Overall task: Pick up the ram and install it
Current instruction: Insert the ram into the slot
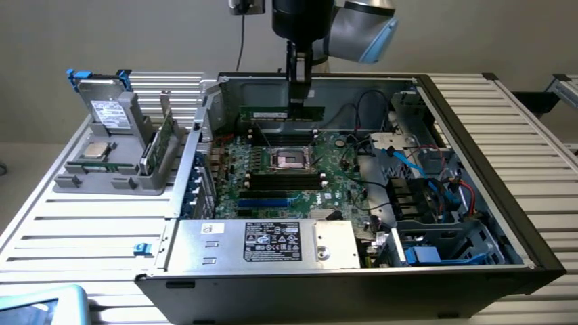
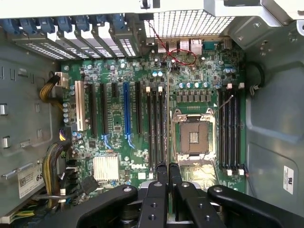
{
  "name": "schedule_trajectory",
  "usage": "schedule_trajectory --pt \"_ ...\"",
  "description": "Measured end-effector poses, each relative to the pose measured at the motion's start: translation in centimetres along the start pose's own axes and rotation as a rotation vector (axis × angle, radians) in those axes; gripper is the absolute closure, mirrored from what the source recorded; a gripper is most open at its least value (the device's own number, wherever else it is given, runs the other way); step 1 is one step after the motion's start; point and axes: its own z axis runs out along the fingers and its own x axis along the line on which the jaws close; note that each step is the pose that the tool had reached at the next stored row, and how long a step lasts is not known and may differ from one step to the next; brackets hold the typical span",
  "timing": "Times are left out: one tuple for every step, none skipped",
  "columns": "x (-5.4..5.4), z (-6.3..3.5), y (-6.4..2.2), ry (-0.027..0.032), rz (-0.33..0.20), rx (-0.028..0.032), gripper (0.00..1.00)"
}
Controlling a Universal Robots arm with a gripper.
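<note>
One black two-fingered gripper [image 2: 168, 167]; one long thin green ram stick [image 1: 281, 112] clamped in it. One open black computer case [image 1: 361, 298] around the tool, with one green motherboard [image 2: 118, 71] beneath it. On the board: one square metal processor socket [image 2: 194, 137] just ahead of the tool, one blue expansion slot [image 2: 127, 111], one white slot [image 2: 79, 111], one silver finned heatsink [image 2: 105, 167], two banks of black memory slots [image 2: 229, 128]. One grey parts tray [image 1: 108, 179], well clear of the tool.
</note>
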Motion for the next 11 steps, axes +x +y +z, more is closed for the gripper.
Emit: schedule_trajectory --pt "0.0 0.16 -0.01 0.0010 0.000 0.0000 0.87" --pt "0.0 0.34 -0.01 0.0012 0.000 -0.0001 0.87" --pt "0.0 0.52 -0.01 0.0012 0.000 0.0000 0.87" --pt "0.0 0.69 -0.01 0.0012 0.000 0.0000 0.87" --pt "0.0 0.87 -0.01 0.0013 0.000 0.0000 0.87" --pt "0.0 1.05 -0.02 0.0013 0.000 0.0000 0.87" --pt "0.0 1.24 -0.02 0.0013 0.000 0.0000 0.87" --pt "0.0 1.42 -0.02 0.0013 0.000 0.0000 0.87" --pt "0.0 1.61 -0.02 0.0012 0.000 0.0000 0.87" --pt "0.0 1.79 -0.03 0.0011 0.000 0.0000 0.87" --pt "0.0 1.97 -0.03 0.0012 0.000 0.0000 0.87"
